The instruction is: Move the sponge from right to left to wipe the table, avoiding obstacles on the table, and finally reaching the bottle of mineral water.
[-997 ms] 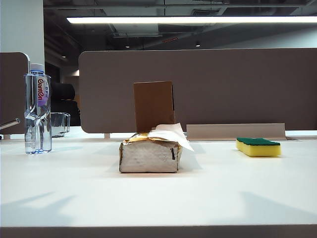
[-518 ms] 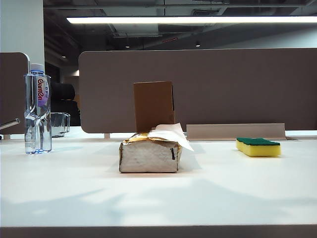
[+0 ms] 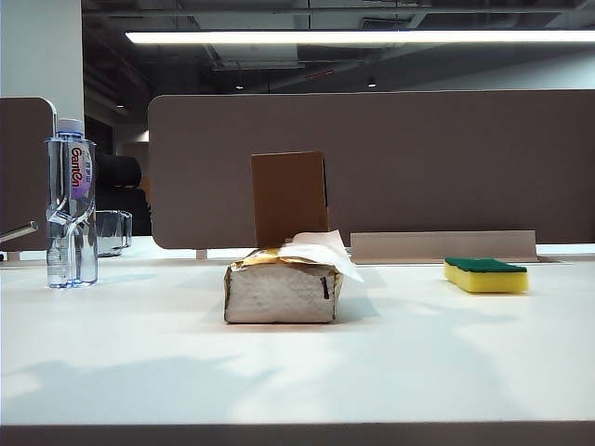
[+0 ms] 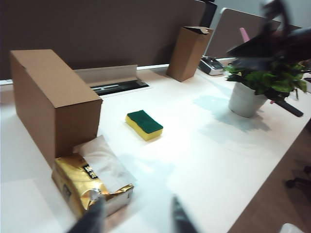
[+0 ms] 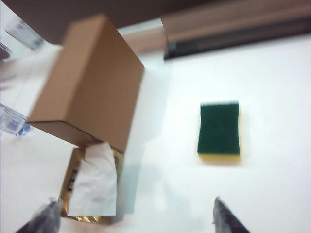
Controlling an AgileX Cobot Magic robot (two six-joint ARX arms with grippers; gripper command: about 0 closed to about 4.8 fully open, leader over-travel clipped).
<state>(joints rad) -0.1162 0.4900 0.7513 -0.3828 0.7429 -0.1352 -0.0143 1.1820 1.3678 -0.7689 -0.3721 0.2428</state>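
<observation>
- One exterior view: sponge (image 3: 485, 275) lies green side up at the right of the table (image 3: 297, 372); tissue pack (image 3: 283, 288) centre, cardboard box (image 3: 289, 198) just behind it, bottle of mineral water (image 3: 72, 204) far left. No gripper shows.
- Left wrist view: left gripper (image 4: 138, 219), fingers parted and empty, hangs above the table near the tissue pack (image 4: 92, 184).
- Right wrist view: right gripper (image 5: 133, 218), jaws wide and empty, hangs above the table between pack and sponge (image 5: 219, 130).

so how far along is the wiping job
Nothing is wiped yet: the sponge sits untouched at the table's right. In hand: the right pincer hangs open above it; the left pincer hovers empty by the tissue pack. Left: grab, wipe past pack and box to the bottle.
</observation>
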